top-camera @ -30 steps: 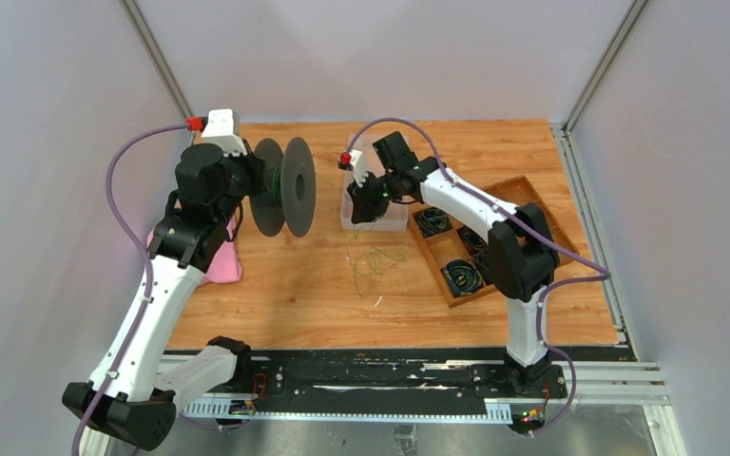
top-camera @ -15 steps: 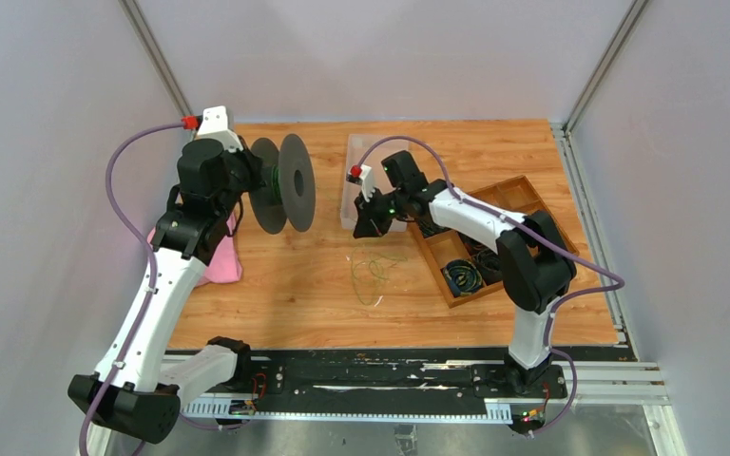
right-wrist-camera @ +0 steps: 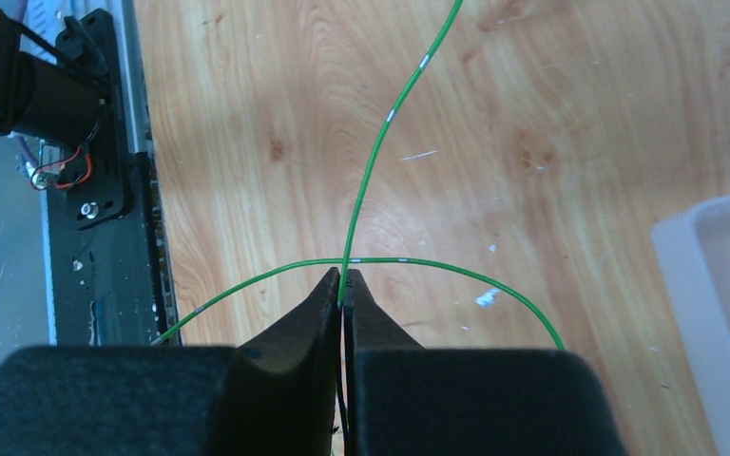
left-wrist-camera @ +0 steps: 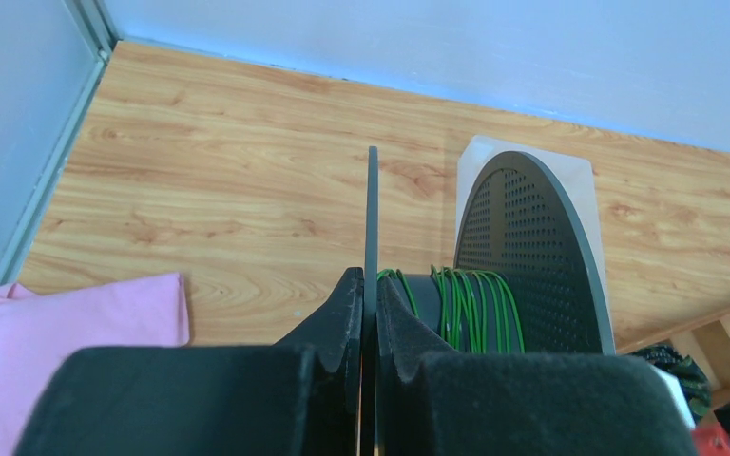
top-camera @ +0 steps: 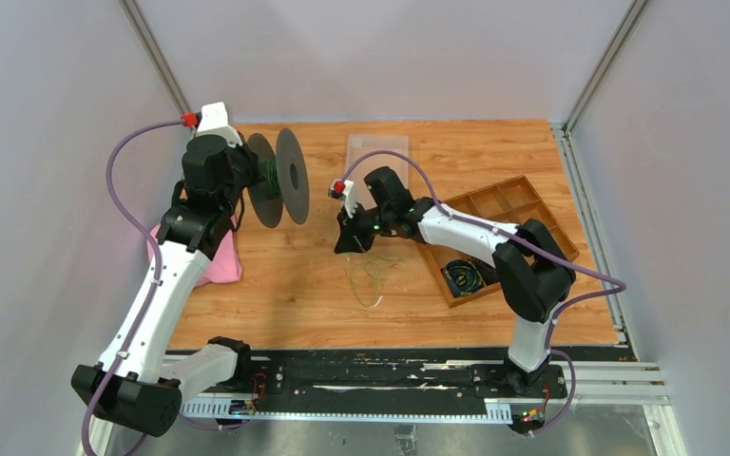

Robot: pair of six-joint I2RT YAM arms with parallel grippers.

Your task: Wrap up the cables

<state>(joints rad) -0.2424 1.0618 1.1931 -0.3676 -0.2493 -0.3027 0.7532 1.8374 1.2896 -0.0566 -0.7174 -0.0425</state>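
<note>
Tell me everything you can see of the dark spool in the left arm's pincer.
The spool is dark grey, plastic-looking: two round flanges, the far one perforated, joined by a core partly wound with green wire. It stands on edge, axle level, over the table's far left. The left pincer is shut on its near flange's rim.
</note>
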